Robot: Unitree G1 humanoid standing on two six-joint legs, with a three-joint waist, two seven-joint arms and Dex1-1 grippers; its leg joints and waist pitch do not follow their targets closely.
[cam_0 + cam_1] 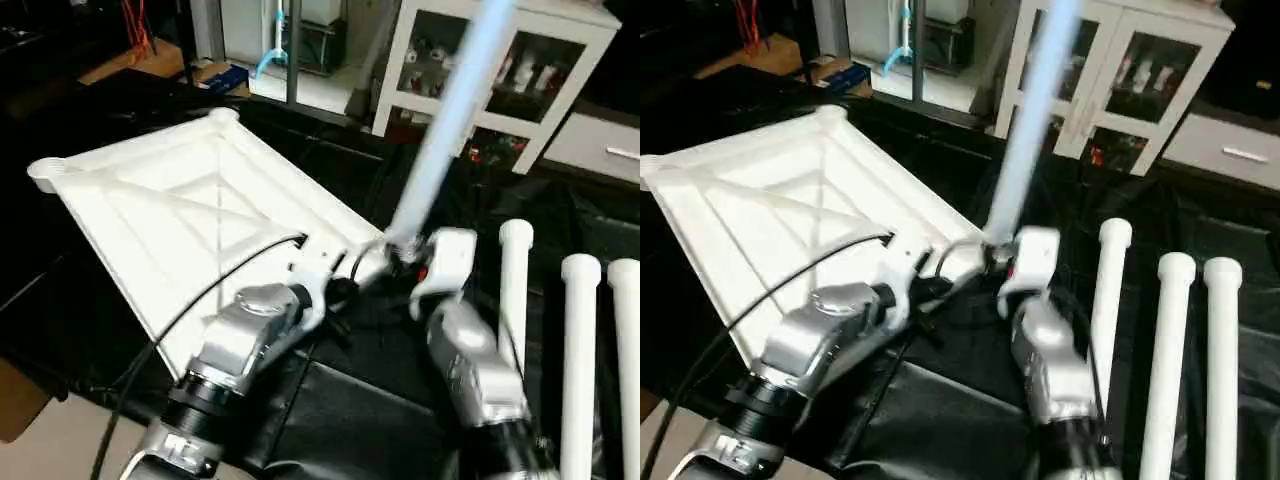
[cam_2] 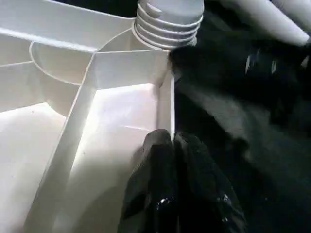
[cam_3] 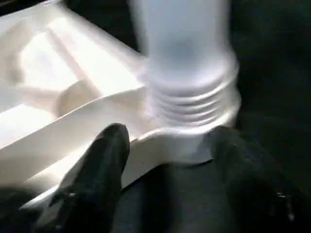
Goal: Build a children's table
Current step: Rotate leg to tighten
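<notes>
The white tabletop (image 1: pixel 170 215) lies upside down on black cloth, its ribbed X-braced underside facing up. One white leg (image 1: pixel 445 130) stands in the near right corner socket and leans up to the right; its ribbed end (image 3: pixel 187 104) sits in the socket. My left gripper (image 2: pixel 174 145) is shut on the tabletop's rim (image 2: pixel 165 102), just beside that socket. My right gripper (image 3: pixel 170 155) is open, with one black finger (image 3: pixel 99 165) on each side of the leg's base and neither touching it.
Three more white legs (image 1: pixel 513 290) (image 1: pixel 575 360) (image 1: pixel 628 350) lie side by side on the black cloth to the right. A white glass-door cabinet (image 1: pixel 500 70) stands behind. A black cable (image 1: pixel 190 300) runs across the tabletop to my left wrist.
</notes>
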